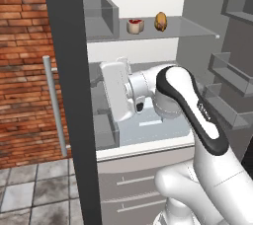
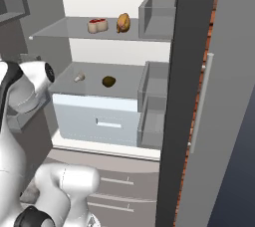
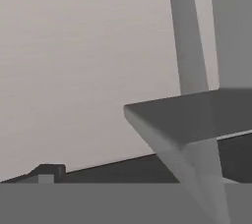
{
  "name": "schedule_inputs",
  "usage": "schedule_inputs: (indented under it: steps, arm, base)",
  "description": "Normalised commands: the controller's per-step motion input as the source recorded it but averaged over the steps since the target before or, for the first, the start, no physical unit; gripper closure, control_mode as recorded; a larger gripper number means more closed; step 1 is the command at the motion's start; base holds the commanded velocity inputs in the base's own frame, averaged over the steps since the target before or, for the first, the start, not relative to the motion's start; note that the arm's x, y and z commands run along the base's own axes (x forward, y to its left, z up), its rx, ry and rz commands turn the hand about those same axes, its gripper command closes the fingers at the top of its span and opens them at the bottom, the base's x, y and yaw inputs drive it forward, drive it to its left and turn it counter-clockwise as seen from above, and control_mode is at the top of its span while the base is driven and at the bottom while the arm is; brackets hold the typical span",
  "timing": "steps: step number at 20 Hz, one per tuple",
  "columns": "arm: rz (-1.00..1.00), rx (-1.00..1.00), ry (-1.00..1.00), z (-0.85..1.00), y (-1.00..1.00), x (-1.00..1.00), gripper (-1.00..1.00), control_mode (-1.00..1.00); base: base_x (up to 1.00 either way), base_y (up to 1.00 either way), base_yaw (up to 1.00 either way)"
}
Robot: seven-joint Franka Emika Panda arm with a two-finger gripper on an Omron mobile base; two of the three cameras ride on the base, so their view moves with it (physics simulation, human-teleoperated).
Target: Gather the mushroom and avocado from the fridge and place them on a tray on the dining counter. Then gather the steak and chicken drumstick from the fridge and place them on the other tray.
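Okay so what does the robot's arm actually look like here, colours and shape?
The arm is glossy white with rounded, bulbous links. A black curved band wraps the upper link, bearing small white lettering. A dark round cap marks one joint. No loose cables show. One small dark finger tip is blocky.

Matt grey fridge [image 2: 194,96] with a brushed steel handle [image 1: 54,105] stands open on clear, glassy shelves [image 1: 148,34]; a rough red brick wall [image 1: 22,46] and mottled stone-look floor tiles [image 1: 29,194] surround the glossy white plastic-looking arm [image 1: 207,169].

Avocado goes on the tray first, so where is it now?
In the right base view the avocado sits on the fridge's lower shelf, right of the mushroom.
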Motion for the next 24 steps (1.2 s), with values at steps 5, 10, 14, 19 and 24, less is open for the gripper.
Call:
schedule_inputs:
  steps: [5, 10, 14, 19, 24]
  arm:
    - [-0.03, 0.00, -0.04, -0.02, -0.56, -0.06, -1.00, -1.00]
    - [-0.08, -0.01, -0.11, 0.07, -1.00, -0.29, -1.00, -1.00]
    - [-0.19, -0.03, -0.01, -0.05, -0.96, -0.06, -1.00, -1.00]
    - [-0.14, -0.21, 0.00, -0.01, -0.55, 0.36, -1.00, -1.00]
    - [-0.08, -0.26, 0.03, -0.13, -0.34, 0.67, -1.00, -1.00]
  base:
    - [0.00, 0.00, 0.00]
    - [0.00, 0.00, 0.00]
    - [0.00, 0.00, 0.00]
    - [0.00, 0.00, 0.00]
    - [0.00, 0.00, 0.00]
